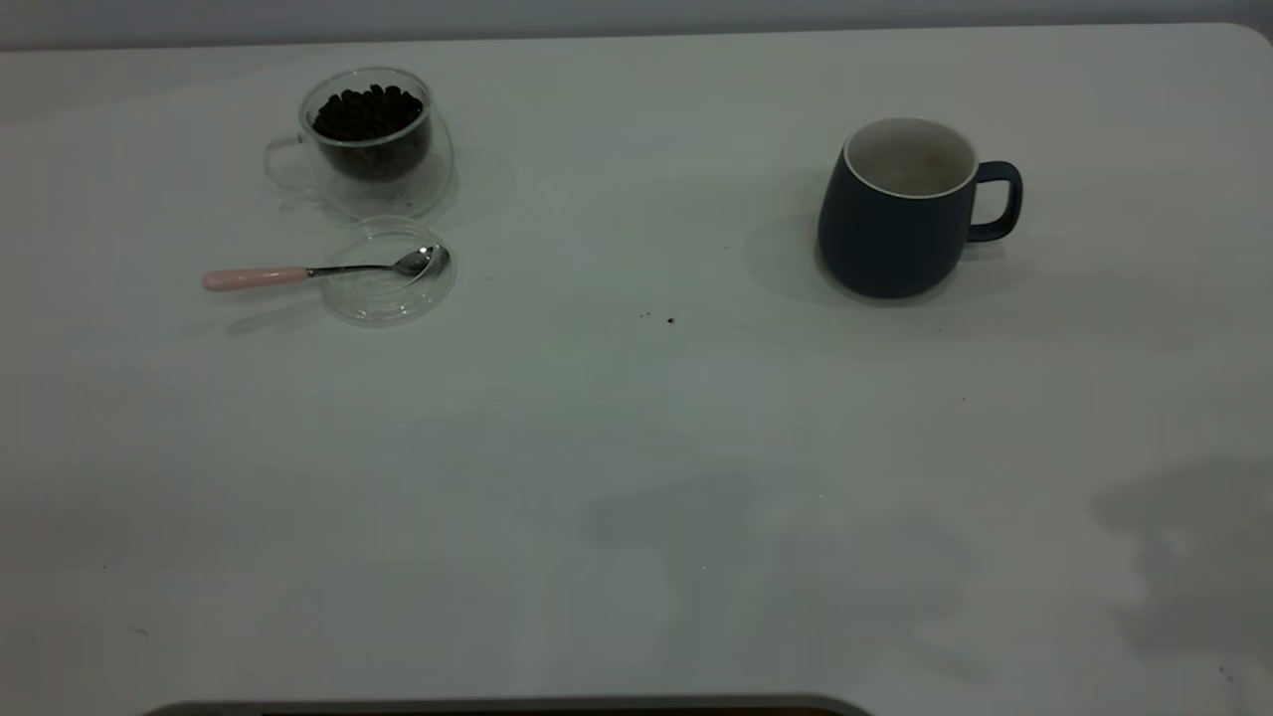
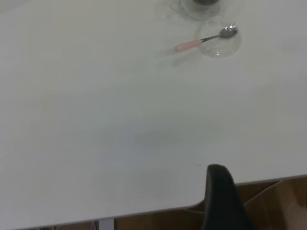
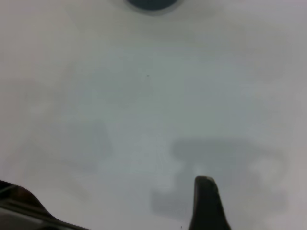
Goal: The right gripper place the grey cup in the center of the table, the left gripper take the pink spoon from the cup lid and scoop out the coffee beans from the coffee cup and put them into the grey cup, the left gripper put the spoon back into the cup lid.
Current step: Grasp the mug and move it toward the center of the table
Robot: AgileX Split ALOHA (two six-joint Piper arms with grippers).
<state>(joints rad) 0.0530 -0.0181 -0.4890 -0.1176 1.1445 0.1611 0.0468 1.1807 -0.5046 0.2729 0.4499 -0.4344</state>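
Observation:
The grey cup (image 1: pixel 900 214) stands upright at the right back of the table, handle to the right; only its edge shows in the right wrist view (image 3: pixel 152 4). The glass coffee cup (image 1: pixel 373 139), full of dark beans, stands at the back left. Just in front of it lies the clear cup lid (image 1: pixel 390 298), with the pink spoon (image 1: pixel 298 272) resting in it, metal bowl inside, pink handle sticking out left. The left wrist view shows the spoon (image 2: pixel 201 42) and lid (image 2: pixel 223 48) far off. My left gripper (image 2: pixel 218 191) hangs over the table's near edge. My right gripper (image 3: pixel 205 201) hovers above bare table, far from the grey cup.
A few dark crumbs (image 1: pixel 668 320) lie near the table's middle. The table's near edge (image 2: pixel 144 211) and the floor (image 2: pixel 278 201) beyond it show in the left wrist view. Neither arm shows in the exterior view, only their shadows at the front.

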